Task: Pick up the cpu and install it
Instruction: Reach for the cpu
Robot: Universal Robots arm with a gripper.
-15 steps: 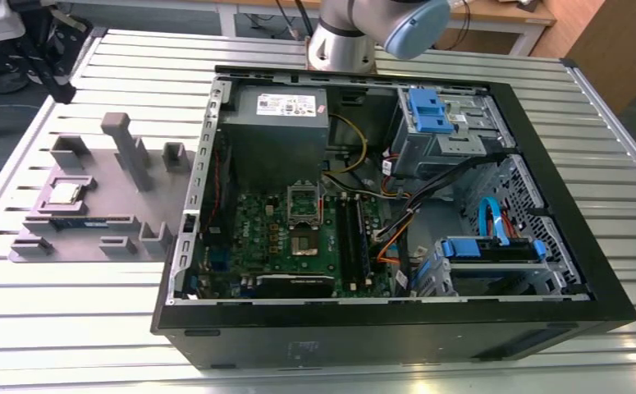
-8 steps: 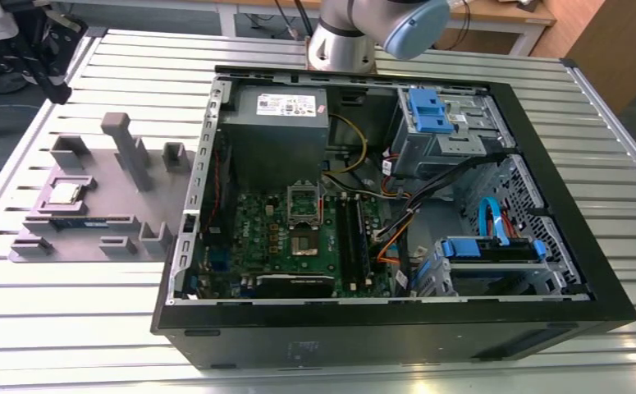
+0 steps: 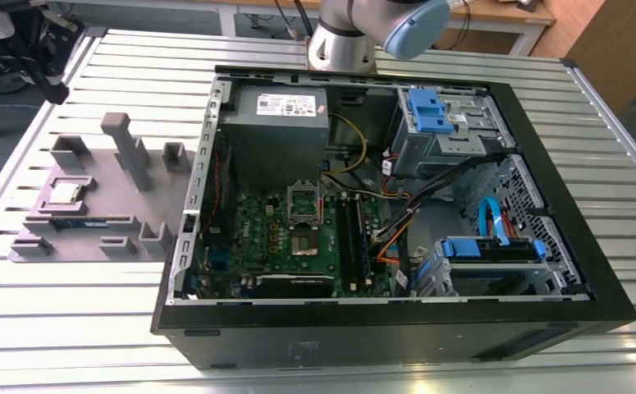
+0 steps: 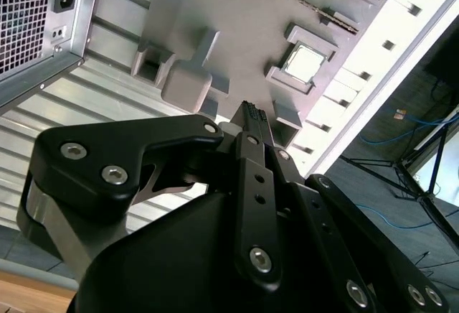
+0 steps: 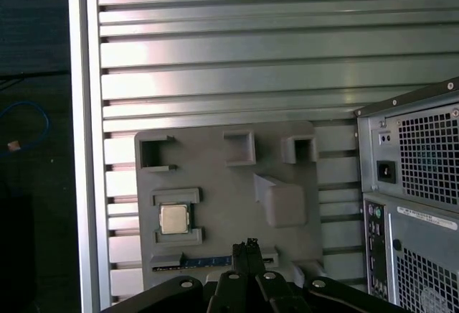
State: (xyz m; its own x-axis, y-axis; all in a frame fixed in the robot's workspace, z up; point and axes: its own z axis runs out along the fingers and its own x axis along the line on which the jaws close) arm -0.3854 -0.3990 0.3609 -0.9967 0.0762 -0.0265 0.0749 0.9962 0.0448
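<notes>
The gripper [image 5: 247, 244] has its fingers [image 4: 254, 155] pressed together, holding and touching nothing. Beyond the tips lies the grey tray [image 5: 215, 184], a memory stick [image 5: 208, 261] in its edge slot. The cpu [image 5: 173, 218] sits flat in its own framed pocket of that tray, apart from the gripper. Farther off, the open computer case [image 3: 405, 336] stands beside the tray on the slatted table [image 3: 77, 328], green board [image 3: 279, 242] inside.

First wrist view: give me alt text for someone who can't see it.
The cpu sits in a square pocket of a grey tray on a slatted metal table. The claw hangs above the tray, shut and empty; a computer case stands beside it.
</notes>
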